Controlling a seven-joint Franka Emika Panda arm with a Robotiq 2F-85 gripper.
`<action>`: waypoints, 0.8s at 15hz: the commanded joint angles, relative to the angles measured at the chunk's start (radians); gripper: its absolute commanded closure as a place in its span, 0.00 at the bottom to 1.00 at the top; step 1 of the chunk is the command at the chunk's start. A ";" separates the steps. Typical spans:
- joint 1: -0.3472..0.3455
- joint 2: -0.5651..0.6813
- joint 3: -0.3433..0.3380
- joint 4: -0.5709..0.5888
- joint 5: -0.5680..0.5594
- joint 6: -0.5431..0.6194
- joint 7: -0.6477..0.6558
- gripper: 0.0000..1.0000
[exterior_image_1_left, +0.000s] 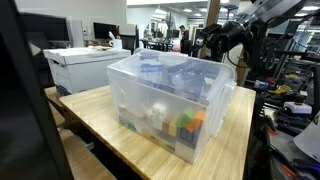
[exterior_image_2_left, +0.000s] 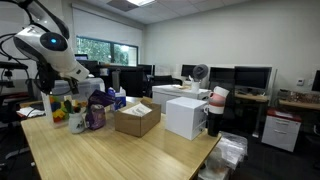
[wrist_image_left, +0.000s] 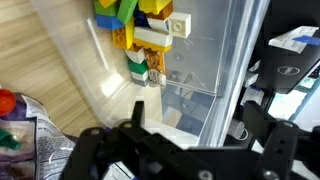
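A clear plastic bin (exterior_image_1_left: 135, 95) stands on a wooden table (exterior_image_1_left: 95, 112), with colourful toy blocks (exterior_image_1_left: 186, 124) heaped at one end. My gripper (exterior_image_1_left: 224, 42) hangs above the bin's far rim in an exterior view. In the wrist view the gripper (wrist_image_left: 196, 116) is open with nothing between its black fingers (wrist_image_left: 137, 112). It looks down over the bin's wall (wrist_image_left: 222, 60), and the blocks (wrist_image_left: 140, 25) lie further along the floor of the bin. The white and blue arm (exterior_image_2_left: 55, 48) reaches down at the table's left end.
A purple printed bag lies on the table beside the bin. A cardboard box (exterior_image_2_left: 137, 120) and a white box (exterior_image_2_left: 187, 115) stand on the table. A white chest (exterior_image_1_left: 80, 65) stands behind it, with black equipment (wrist_image_left: 292, 70) past the edge.
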 joint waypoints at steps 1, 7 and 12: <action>0.032 -0.115 0.082 -0.042 -0.042 0.148 0.098 0.00; 0.071 -0.174 0.209 -0.053 -0.135 0.337 0.238 0.00; 0.037 -0.155 0.355 -0.027 -0.307 0.463 0.396 0.00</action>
